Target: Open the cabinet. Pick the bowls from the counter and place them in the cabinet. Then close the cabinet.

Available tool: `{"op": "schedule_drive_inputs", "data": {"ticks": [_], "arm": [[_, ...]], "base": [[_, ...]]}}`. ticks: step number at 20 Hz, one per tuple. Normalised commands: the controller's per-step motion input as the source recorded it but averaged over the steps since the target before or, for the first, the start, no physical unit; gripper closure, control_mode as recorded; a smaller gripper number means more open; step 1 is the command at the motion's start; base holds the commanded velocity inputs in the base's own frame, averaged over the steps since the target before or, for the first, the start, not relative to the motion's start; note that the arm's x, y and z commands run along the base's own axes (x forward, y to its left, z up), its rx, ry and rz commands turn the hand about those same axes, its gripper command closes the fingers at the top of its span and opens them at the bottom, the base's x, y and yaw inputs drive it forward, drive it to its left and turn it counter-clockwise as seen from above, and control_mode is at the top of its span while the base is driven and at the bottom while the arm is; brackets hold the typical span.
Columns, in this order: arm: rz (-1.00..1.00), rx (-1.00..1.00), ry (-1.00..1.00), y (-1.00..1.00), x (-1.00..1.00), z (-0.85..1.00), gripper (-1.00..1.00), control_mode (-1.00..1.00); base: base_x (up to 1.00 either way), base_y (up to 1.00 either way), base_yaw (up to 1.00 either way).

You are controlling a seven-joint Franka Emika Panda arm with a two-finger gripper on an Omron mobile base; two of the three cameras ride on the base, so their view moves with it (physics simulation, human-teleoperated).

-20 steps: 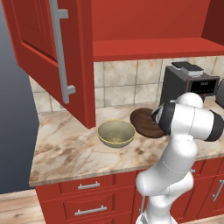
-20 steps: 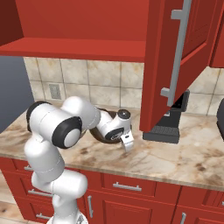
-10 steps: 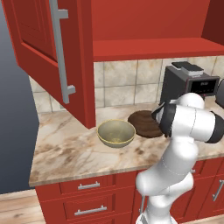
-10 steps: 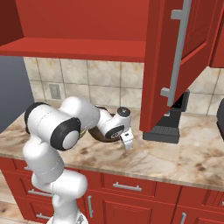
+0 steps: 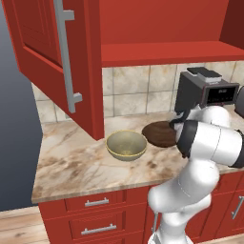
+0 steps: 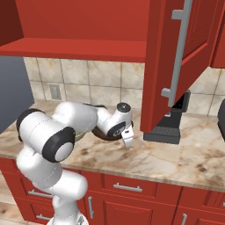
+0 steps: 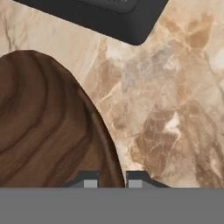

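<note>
The dark brown wood-grained bowl [image 5: 159, 134] sits on the counter [image 5: 71, 162] in front of the tiled wall. In the hand view the same bowl [image 7: 43, 122] has its rim running down between the two fingertips of my gripper [image 7: 111, 180], which is shut on that rim. From the right base view the gripper [image 6: 128, 140] points down at the counter [image 6: 176, 158], and my wrist hides most of the bowl. The olive-tan bowl [image 5: 126, 145] stands just left of the brown one, untouched. The cabinet [image 5: 162, 52] is open, its door [image 5: 43, 47] swung out to the left.
A black coffee machine [image 5: 205, 93] stands on the counter right behind my hand, with its base [image 7: 109, 13] close to the brown bowl. The other open cabinet door [image 6: 176, 61] hangs out over the counter on the right. Red drawers [image 5: 95, 217] run below the slab.
The jaws have closed onto the brown bowl's rim. The arm has moved and the brown bowl has shifted a little; the olive-tan bowl has stayed put.
</note>
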Motion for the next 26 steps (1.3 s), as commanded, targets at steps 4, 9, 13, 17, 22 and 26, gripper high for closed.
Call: {"op": "schedule_drive_inputs", "data": {"ticks": [4, 9, 13, 17, 22, 26], "arm": [[-0.17, 0.00, 0.00, -0.09, -0.27, 0.53, 1.00, -1.00], [-0.15, 0.00, 0.00, 0.00, -0.20, 0.77, 1.00, -1.00], [-0.12, 0.00, 0.08, -0.04, -0.43, 0.73, 1.00, -1.00], [-0.13, 0.00, 0.18, -0.10, -0.62, 0.73, 1.00, -1.00], [-0.06, 0.00, 0.04, 0.00, -0.68, 0.82, 1.00, -1.00], [-0.06, 0.00, -0.06, 0.00, -0.65, 0.86, 1.00, -1.00]], "base": [[0.00, 0.00, 0.00], [0.00, 0.00, 0.00], [0.00, 0.00, 0.00], [0.00, 0.00, 0.00], [0.00, 0.00, 0.00], [0.00, 0.00, 0.00]]}}
